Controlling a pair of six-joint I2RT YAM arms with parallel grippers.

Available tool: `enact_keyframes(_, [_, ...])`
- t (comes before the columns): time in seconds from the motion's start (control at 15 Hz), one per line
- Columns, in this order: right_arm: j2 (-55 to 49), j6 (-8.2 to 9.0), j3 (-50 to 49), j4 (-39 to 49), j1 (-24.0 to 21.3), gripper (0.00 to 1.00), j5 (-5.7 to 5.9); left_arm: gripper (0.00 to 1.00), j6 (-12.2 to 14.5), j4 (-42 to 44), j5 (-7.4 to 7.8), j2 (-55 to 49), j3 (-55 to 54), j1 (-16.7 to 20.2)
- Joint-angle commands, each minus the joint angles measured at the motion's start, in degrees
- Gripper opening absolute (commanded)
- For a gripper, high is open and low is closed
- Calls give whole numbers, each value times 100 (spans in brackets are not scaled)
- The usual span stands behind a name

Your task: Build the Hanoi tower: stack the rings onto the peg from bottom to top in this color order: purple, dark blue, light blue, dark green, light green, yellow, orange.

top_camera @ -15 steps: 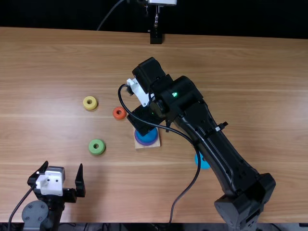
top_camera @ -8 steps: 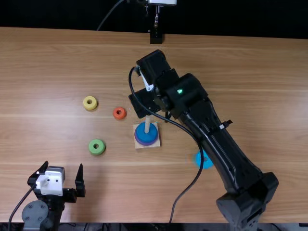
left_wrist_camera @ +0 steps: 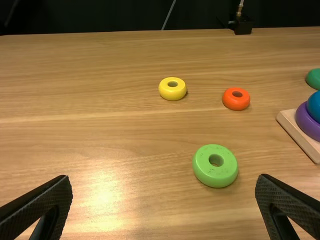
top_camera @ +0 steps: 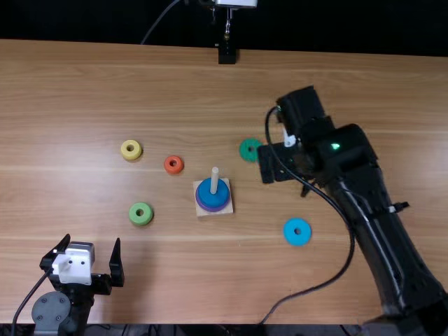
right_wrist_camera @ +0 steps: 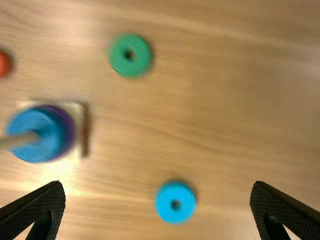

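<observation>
Right claw [top_camera: 275, 164] swung away from peg [top_camera: 215, 180]; spread, near light blue ring [top_camera: 297, 240]. Left claw [top_camera: 92, 240] spread.

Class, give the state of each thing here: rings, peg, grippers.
Pale wooden peg: upright, partly filled
Purple ring: stacked, bottom
Dark blue ring: stacked on purple
Light blue ring: flat, unstacked
Dark green ring: flat, unstacked
Light green ring: flat, unstacked
Yellow ring: flat, unstacked
Orange ring: flat, unstacked
Left gripper: open
Right gripper: open

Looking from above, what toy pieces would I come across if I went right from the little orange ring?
Orange ring → wooden base with purple ring and dark blue ring on its peg → dark green ring → light blue ring.
</observation>
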Motion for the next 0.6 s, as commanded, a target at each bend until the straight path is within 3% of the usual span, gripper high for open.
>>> enact_keyframes(0.0, [-366, 94, -563, -2, -87, 100, 4, 100, -29, -442, 28, -67, -642, -45])
enact_keyframes(0.07, [-506, 94, -968, 9, -131, 100, -27, 100, -29, -442, 28, -67, -642, -45])
enact_keyframes(0.13, [-656, 94, -1363, 30, -175, 100, -143, 100, -29, -442, 28, -67, -642, -45])
enact_keyframes(0.27, [-946, 105, -2137, 578, -280, 100, -512, 100, -29, -442, 28, -67, -642, -45])
enact_keyframes(0.53, [-1148, 105, -3349, 1981, -324, 100, -544, 100, -29, -442, 38, -67, -642, -45])
